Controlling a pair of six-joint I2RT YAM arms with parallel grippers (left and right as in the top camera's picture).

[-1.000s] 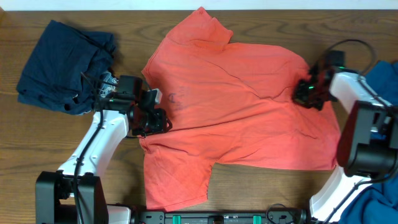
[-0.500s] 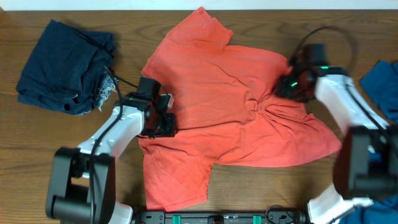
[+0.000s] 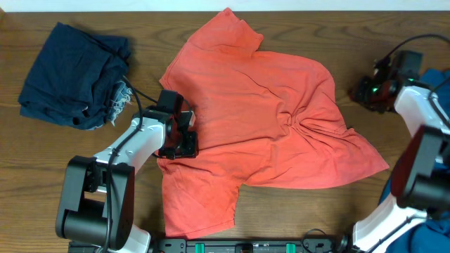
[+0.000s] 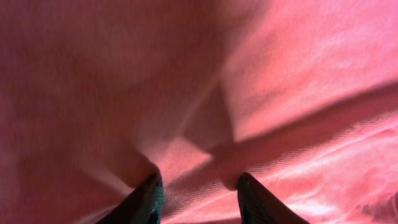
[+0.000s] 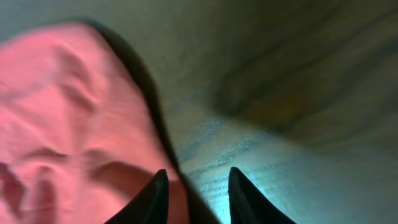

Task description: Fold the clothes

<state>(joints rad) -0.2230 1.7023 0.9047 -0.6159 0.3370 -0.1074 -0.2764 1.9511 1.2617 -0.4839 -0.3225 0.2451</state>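
Note:
The clothes are mainly a coral-red T-shirt (image 3: 246, 105) that lies spread across the middle of the wooden table (image 3: 295, 28), bunched into wrinkles at centre right. Its cloth (image 4: 261, 74) fills the left wrist view. My left gripper (image 3: 180, 138) sits on the shirt's left edge, and in its own view the left gripper (image 4: 199, 180) rests on the red cloth with its fingers apart. My right gripper (image 3: 371, 91) hangs over bare wood to the right of the shirt. In its own view the right gripper (image 5: 198, 174) is open and empty, with the shirt's edge (image 5: 74, 124) to its left.
A crumpled dark navy garment (image 3: 74, 74) lies at the back left. Blue cloth (image 3: 434, 83) shows at the right edge behind the right arm, and more of it (image 3: 429, 235) at the bottom right corner.
My right gripper pulled the shirt's right side toward the middle, let it go and drew back to the right, leaving the cloth bunched. The left gripper lowered onto the shirt's edge.

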